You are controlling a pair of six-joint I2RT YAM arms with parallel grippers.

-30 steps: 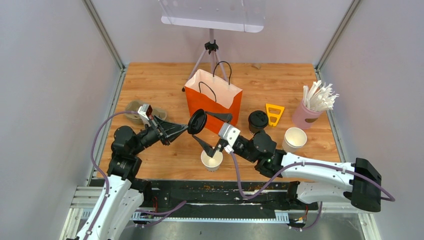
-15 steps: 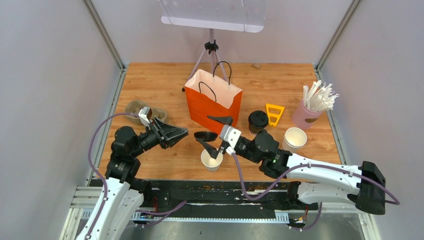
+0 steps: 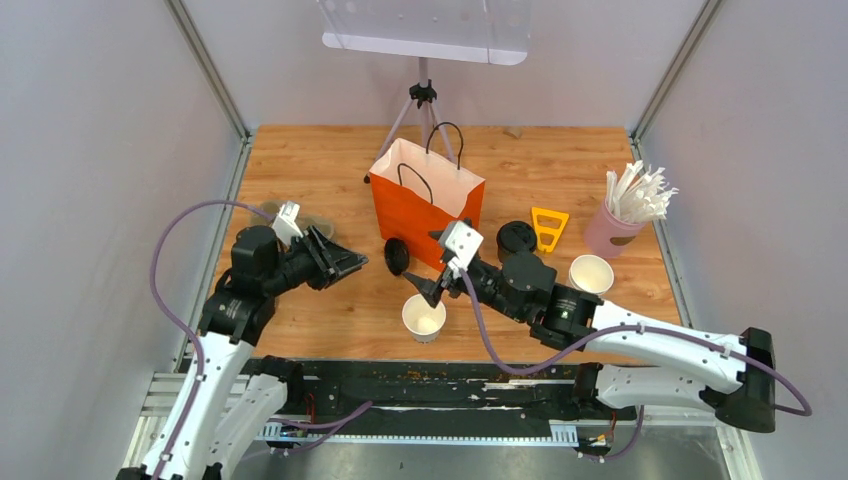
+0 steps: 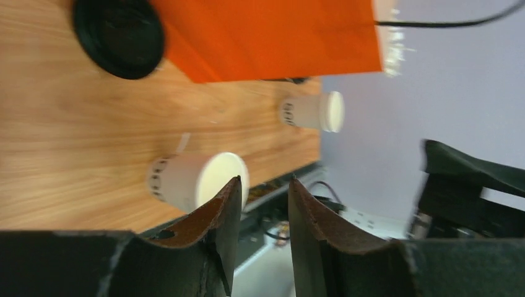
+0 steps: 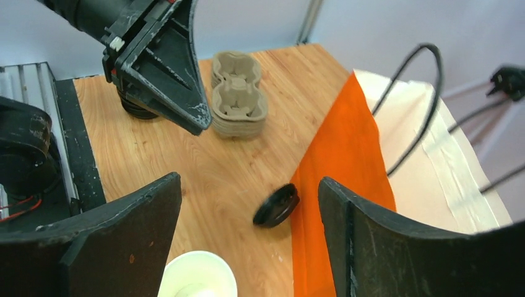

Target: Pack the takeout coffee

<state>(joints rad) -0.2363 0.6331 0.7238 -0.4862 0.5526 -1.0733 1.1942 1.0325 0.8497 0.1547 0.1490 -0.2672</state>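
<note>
One open white cup (image 3: 424, 317) (image 5: 198, 275) (image 4: 195, 179) stands near the table's front. A loose black lid (image 3: 397, 256) (image 5: 277, 205) (image 4: 117, 37) rests tilted against the foot of the orange paper bag (image 3: 427, 205) (image 5: 340, 179) (image 4: 272, 37). A second open cup (image 3: 590, 275) (image 4: 312, 111) and a lidded cup (image 3: 517, 238) stand to the right. My left gripper (image 3: 355, 262) (image 4: 263, 185) is open and empty, left of the lid. My right gripper (image 3: 430, 265) (image 5: 249, 182) stands wide open above the front cup and lid, holding nothing.
A brown pulp tray (image 3: 312, 226) (image 5: 238, 93) lies behind the left arm. A yellow plastic piece (image 3: 548, 228) and a pink cup of white straws (image 3: 622, 222) sit at the right. A tripod (image 3: 423, 100) stands behind the bag.
My left gripper opened and let go of the black lid, which fell to the table against the bag. The left arm moved down; the right gripper sank slightly toward the bag.
</note>
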